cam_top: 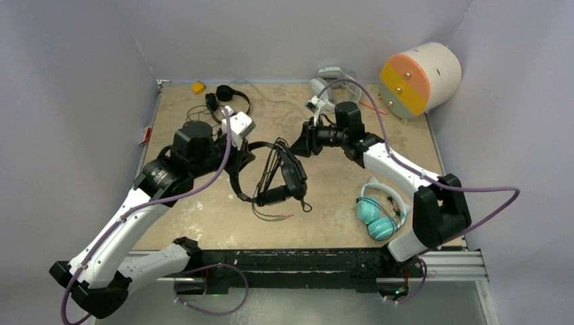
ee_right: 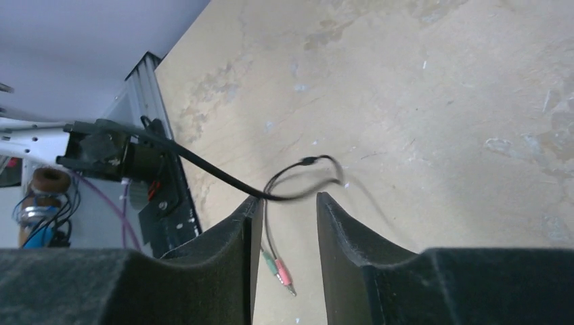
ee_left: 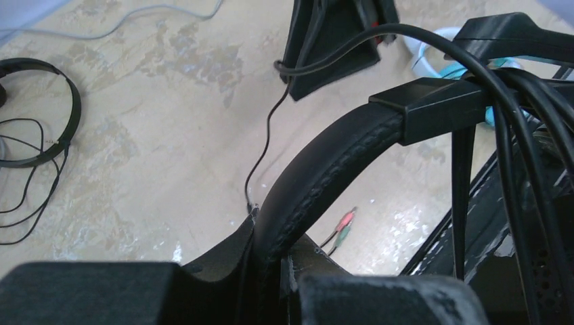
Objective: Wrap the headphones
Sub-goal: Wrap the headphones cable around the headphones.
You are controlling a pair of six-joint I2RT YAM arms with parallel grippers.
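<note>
Left gripper point(cam_top: 238, 154): clenched on the padded band of the black headphones point(cam_top: 294, 177), which hang in the air above mid-table, their ear cups toward the near edge. The top camera shows only that my fingers meet the band. The left wrist camera shows the grip itself, with the stitched band point(ee_left: 325, 172) rising from between my two fingers and curving up to the right, where several loops of cord point(ee_left: 521, 135) hang over its slider.

Right gripper point(cam_top: 300, 143): released, jaws apart with a clear gap. From above it looks close to the headphones, at their far side, and I cannot tell whether it is touching them. The right wrist camera settles it. The cord point(ee_right: 203, 169) runs in from the left and brushes the tip of my left finger. A thin strand drops through the gap and nothing is pinched. A blurred loop of cord lies just past the fingertips.

Plugs point(ee_right: 281, 271): one pink, one green, lying on the table point(cam_top: 203, 217). They show below my right jaws and, in the left wrist view, beside the band. From above they are tiny, near the front edge.

Teal headphones point(cam_top: 376, 213): flat on the table by the right arm, well apart from both grippers. No right wrist sight of them.

Second black pair point(cam_top: 227, 101): far left of the table, thin cord loose around it. The left wrist camera catches its band at the left edge.
</note>
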